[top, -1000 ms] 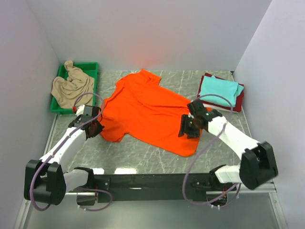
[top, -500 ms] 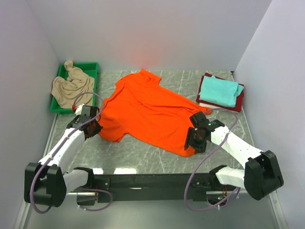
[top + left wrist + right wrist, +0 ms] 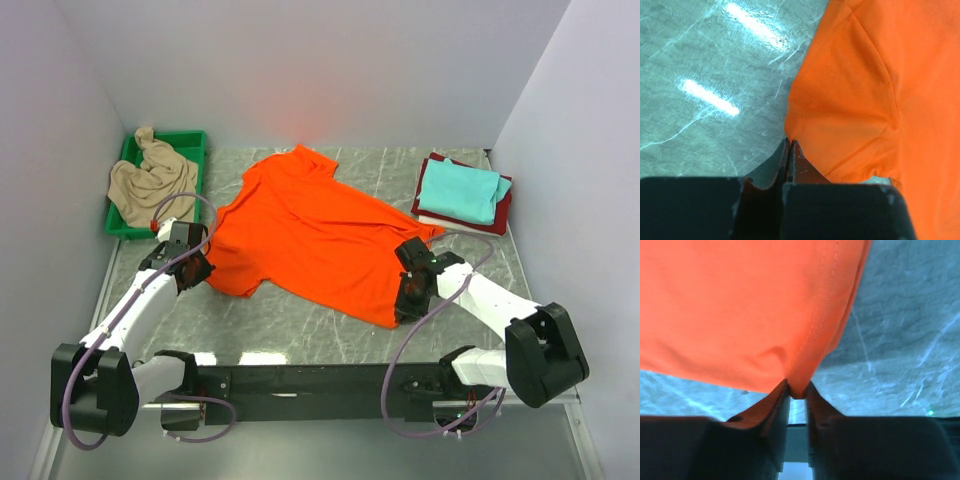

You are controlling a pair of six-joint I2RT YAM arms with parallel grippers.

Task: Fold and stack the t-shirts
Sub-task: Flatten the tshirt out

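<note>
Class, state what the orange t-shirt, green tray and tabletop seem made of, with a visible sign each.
Orange t-shirt: soft matte cloth; it creases, hem stitched. Green tray: probably plastic; smooth rigid rim. Tabletop: glossy, grey-veined, reflecting lamps; stone or laminate, unclear.

You see the spread t-shirt (image 3: 310,235) flat at the table's (image 3: 300,322) middle. Left of it and farther back sits the tray (image 3: 185,135), a crumpled t-shirt (image 3: 150,180) in it; right of it, also farther back, a stack of folded t-shirts (image 3: 460,190). The left gripper (image 3: 790,145) pinches its left-hand sleeve, the right gripper (image 3: 797,390) its near right corner.
</note>
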